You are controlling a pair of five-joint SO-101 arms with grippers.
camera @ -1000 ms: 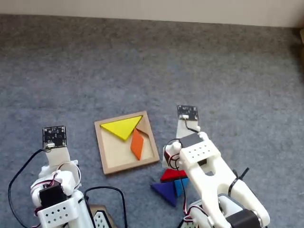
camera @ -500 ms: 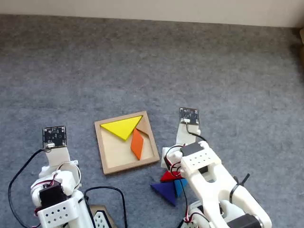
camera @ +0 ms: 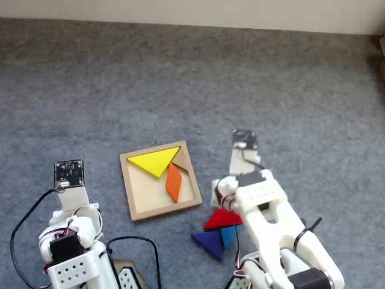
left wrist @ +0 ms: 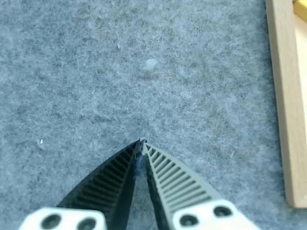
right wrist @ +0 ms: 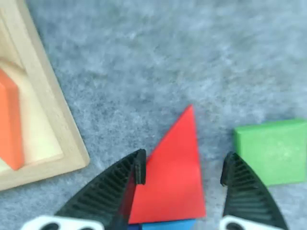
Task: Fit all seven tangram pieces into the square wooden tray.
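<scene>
No readable text, label, number or sign anywhere.

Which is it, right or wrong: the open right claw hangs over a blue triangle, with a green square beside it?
Wrong in one respect: the open right claw hangs over a red triangle, not a blue one, as the right wrist view shows. The green square does lie beside it.

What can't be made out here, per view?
- green square: the right arm covers it in the high view.
- blue piece: shape unclear. The arm overlaps it in the high view, and the frame edge cuts it in the right wrist view.
- tray: the left wrist view's edge cuts off its interior.
- Height of the right end effector above the red triangle: cannot tell.
</scene>
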